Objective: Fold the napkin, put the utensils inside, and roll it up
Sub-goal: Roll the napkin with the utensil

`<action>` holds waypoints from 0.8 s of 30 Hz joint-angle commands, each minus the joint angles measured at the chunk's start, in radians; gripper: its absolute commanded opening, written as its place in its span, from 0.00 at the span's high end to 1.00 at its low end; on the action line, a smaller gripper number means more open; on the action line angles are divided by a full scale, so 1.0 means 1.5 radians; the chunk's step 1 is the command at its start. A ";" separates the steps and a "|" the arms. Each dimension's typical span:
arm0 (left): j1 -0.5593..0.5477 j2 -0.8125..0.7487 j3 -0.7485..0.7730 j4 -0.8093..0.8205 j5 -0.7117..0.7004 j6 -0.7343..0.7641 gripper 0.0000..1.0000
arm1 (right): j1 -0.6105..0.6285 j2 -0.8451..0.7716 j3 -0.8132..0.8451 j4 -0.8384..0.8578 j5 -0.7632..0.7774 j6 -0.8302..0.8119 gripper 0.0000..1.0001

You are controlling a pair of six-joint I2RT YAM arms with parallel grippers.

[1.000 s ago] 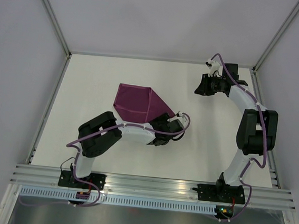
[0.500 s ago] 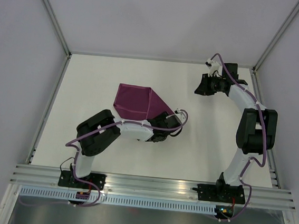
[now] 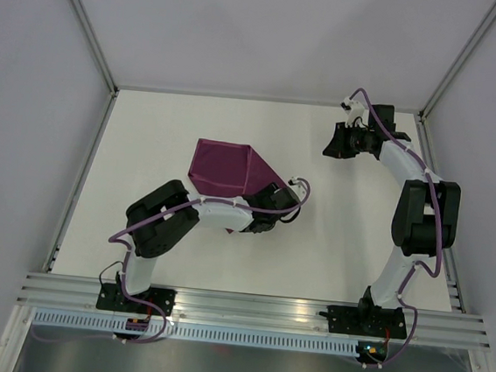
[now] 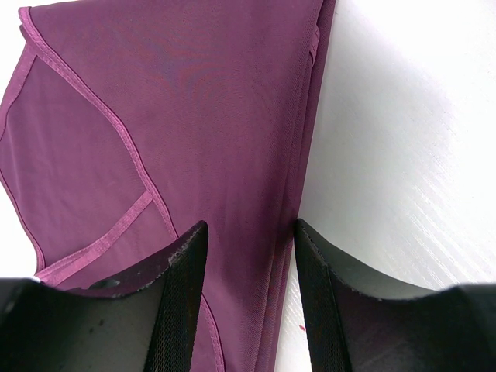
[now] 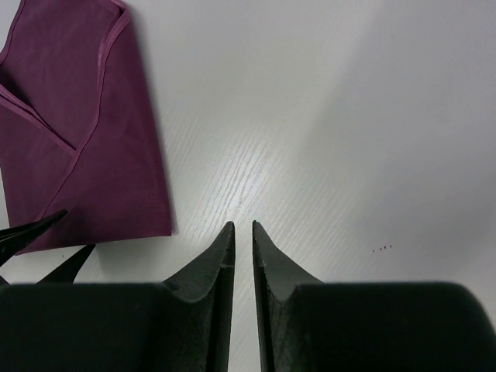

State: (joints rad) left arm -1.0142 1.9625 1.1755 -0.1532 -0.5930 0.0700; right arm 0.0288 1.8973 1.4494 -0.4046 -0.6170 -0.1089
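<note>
Left wrist: left fingers parted astride the napkin edge; right fingers narrow, empty.

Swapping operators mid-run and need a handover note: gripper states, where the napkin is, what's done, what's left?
Left gripper: jaws apart, straddling the near-right edge of the napkin, not clamped on it.
Right gripper: jaws a narrow gap apart and empty, over bare table to the napkin's right.
Napkin: lying on the table left of centre, partly folded with layers overlapping.
Done: folding has begun.
Left: finish the fold, place the utensils (none in view), then roll it up.
</note>
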 commanded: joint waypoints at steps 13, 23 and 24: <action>-0.049 0.045 -0.036 -0.062 -0.053 -0.030 0.47 | -0.003 -0.044 -0.039 0.029 -0.011 -0.012 0.82; -0.060 0.089 -0.028 -0.062 -0.084 -0.033 0.56 | -0.004 -0.048 -0.041 0.034 -0.012 -0.011 0.82; -0.060 0.091 -0.026 -0.061 -0.085 -0.033 0.56 | -0.004 -0.048 -0.042 0.034 -0.012 -0.010 0.82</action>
State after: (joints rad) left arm -1.1061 2.0125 1.1664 -0.1406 -0.7959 0.0647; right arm 0.0284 1.8614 1.3876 -0.3862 -0.6167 -0.1173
